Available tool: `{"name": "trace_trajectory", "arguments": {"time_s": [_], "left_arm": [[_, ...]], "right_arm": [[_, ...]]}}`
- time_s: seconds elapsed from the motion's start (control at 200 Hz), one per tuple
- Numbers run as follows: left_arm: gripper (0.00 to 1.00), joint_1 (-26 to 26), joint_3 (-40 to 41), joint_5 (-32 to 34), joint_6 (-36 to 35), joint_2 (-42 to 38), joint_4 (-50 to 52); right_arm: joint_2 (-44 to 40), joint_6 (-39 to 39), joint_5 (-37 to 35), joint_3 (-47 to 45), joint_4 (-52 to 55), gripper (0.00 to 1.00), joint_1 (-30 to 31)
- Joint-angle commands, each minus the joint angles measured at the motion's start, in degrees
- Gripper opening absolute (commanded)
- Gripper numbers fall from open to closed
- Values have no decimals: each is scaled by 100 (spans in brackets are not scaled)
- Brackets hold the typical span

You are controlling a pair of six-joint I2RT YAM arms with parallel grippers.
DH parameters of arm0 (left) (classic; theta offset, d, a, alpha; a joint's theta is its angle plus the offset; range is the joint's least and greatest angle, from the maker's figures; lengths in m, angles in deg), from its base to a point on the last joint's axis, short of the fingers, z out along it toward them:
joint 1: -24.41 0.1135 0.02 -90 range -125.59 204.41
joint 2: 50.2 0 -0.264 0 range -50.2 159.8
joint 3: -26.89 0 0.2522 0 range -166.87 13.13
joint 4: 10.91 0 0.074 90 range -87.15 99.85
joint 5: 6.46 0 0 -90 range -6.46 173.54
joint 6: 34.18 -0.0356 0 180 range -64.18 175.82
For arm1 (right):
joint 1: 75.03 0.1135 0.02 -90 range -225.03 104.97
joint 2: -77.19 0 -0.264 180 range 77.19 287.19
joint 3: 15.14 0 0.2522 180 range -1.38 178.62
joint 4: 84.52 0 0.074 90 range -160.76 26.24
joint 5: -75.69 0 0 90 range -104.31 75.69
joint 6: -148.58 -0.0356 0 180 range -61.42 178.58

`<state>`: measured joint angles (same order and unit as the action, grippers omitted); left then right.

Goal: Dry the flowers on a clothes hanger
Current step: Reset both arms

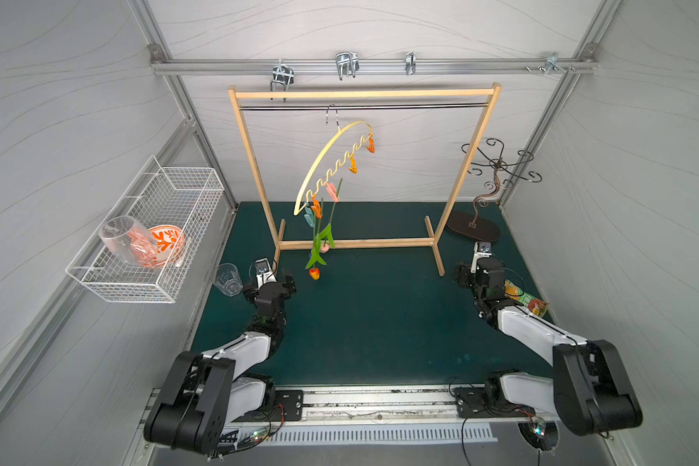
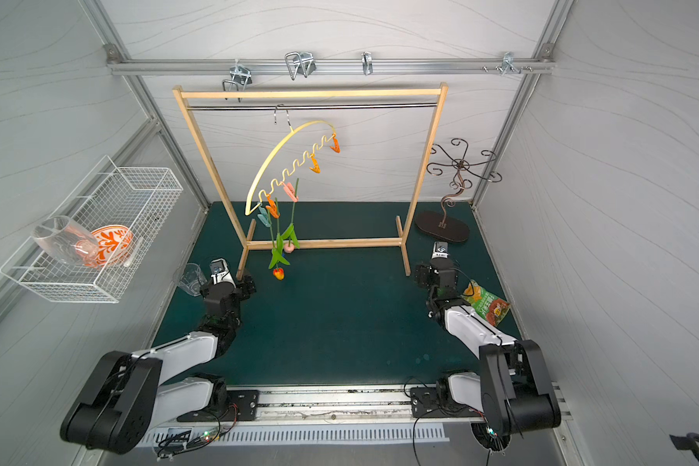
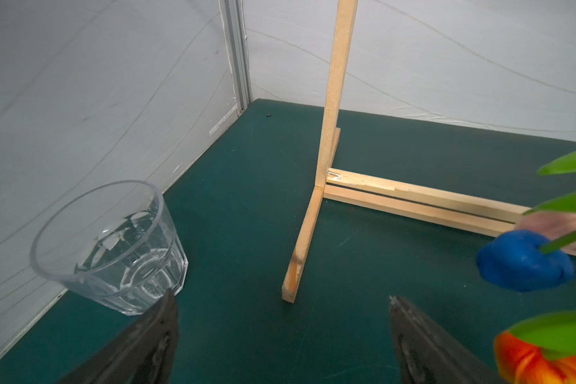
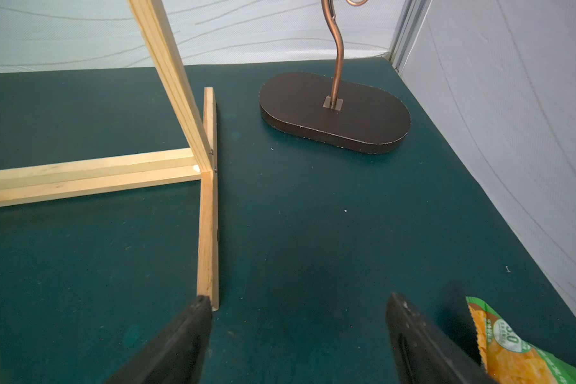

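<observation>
**First speaker:** What lies nearest the viewer, starting at the left?

**Second speaker:** The left arm (image 1: pixel 235 355), black at the shoulder and white along the forearm. It folds up from the front rail and reaches toward the back wall. The left gripper (image 3: pixel 282 299) hovers low over the green mat (image 1: pixel 380 314), fingers spread wide and holding nothing.

**First speaker:** What surrounds it?

**Second speaker:** A clear glass tumbler (image 1: pixel 227 279) stands just to its left, close to the mat's edge and the side wall. The left foot of the wooden rack (image 1: pixel 364 95) lies straight ahead. The flowers (image 1: pixel 320 242) hang just to its right.

**First speaker:** How are the flowers placed?

**Second speaker:** All three tulips hang head-down from pins at the low left end of the clothes hanger (image 1: pixel 317 162). The hanger is hooked on the rack's rod and tilts steeply. The orange head hangs lowest.

**First speaker:** And further right?

**Second speaker:** Open mat fills the middle. The right arm (image 1: pixel 533 327) mirrors the left arm's pose. The right gripper (image 4: pixel 298 299) hovers by the rack's right foot, fingers wide apart and empty. A snack bag (image 1: pixel 529 300) lies beside its wrist, near the right wall. A metal hook stand (image 1: pixel 472 230) stands in the back corner.
</observation>
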<state>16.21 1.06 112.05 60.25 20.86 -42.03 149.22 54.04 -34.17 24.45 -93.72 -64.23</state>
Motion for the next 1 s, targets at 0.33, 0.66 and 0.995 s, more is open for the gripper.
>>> {"name": "trace_trajectory", "arguments": {"time_s": [0.33, 0.66, 0.995], "left_arm": [[99, 310, -195, -872, -496, 1225, -1738], [100, 492, -1040, -1001, -331, 1821, -746], [100, 548, -1044, -1084, -310, 1797, -666]], "right_arm": [[1542, 646, 310, -873, -3546, 99, 9], [1778, 446, 1670, 6, -2106, 99, -558], [1779, 480, 1643, -16, -2151, 99, -527]]}}
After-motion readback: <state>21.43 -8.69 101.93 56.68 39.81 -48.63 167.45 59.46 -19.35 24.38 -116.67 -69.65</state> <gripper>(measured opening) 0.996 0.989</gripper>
